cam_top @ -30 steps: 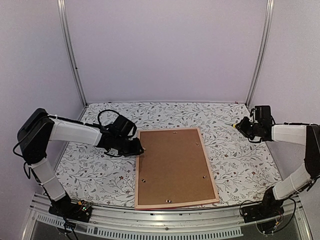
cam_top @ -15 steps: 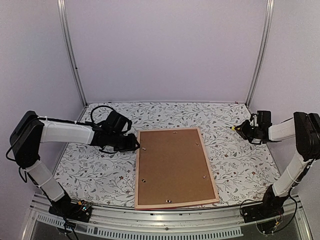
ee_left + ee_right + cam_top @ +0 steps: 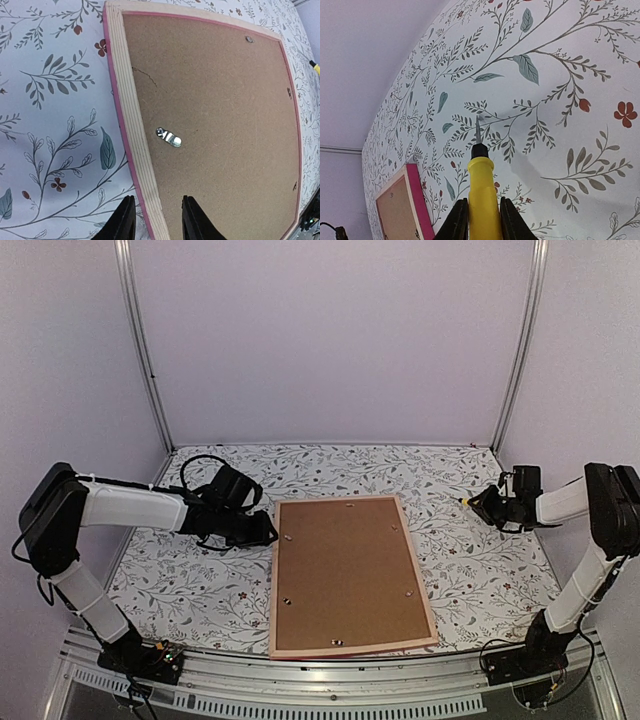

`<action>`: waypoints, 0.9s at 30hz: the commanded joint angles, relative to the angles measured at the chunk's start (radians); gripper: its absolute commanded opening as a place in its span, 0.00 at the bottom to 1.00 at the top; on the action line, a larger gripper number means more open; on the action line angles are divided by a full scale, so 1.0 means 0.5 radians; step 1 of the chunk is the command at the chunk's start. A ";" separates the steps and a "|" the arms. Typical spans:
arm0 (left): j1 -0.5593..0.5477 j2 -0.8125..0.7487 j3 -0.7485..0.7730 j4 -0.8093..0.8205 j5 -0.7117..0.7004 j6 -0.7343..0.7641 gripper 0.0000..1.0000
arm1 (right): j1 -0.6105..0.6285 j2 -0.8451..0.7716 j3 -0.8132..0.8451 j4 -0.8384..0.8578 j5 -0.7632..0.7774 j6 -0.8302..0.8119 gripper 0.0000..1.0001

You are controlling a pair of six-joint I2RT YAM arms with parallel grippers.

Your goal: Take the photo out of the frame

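The frame [image 3: 273, 585] lies face down mid-table, pink border outside, pale wood back. The brown backing board [image 3: 345, 570] fills it, held by small metal clips [image 3: 168, 137]. The photo is hidden under the board. My left gripper [image 3: 268, 530] is open at the frame's left edge. In the left wrist view its fingers [image 3: 125, 220] straddle the pale wood edge [image 3: 127, 115], one over the cloth, one over the board [image 3: 220, 100]. My right gripper [image 3: 485, 503] is far right, shut on a yellow screwdriver [image 3: 482, 195] whose tip points at the cloth. A frame corner [image 3: 415, 200] shows in the right wrist view.
A floral tablecloth [image 3: 200, 585] covers the table. Pale walls and two metal posts [image 3: 145, 360] enclose the back and sides. A metal rail [image 3: 330, 680] runs along the near edge.
My left gripper has drawn back slightly along the frame's left edge. My right arm has dropped lower with the screwdriver.
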 commanded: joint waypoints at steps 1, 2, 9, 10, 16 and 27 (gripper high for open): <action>0.020 -0.032 -0.010 0.024 0.011 -0.009 0.35 | -0.012 0.005 -0.053 -0.115 0.056 -0.074 0.27; 0.020 -0.032 -0.009 0.022 0.009 -0.008 0.35 | -0.012 0.001 -0.061 -0.127 0.067 -0.085 0.29; 0.020 -0.023 0.000 0.022 0.008 -0.012 0.34 | -0.012 -0.032 -0.094 -0.203 0.112 -0.109 0.40; 0.020 -0.022 0.000 0.022 0.008 -0.014 0.34 | -0.012 -0.042 -0.094 -0.222 0.126 -0.118 0.40; 0.020 -0.017 -0.014 0.036 0.011 -0.023 0.35 | -0.006 -0.078 -0.102 -0.280 0.142 -0.171 0.42; 0.020 0.007 -0.005 0.057 0.017 -0.026 0.34 | 0.497 -0.064 0.131 -0.660 0.528 -0.468 0.65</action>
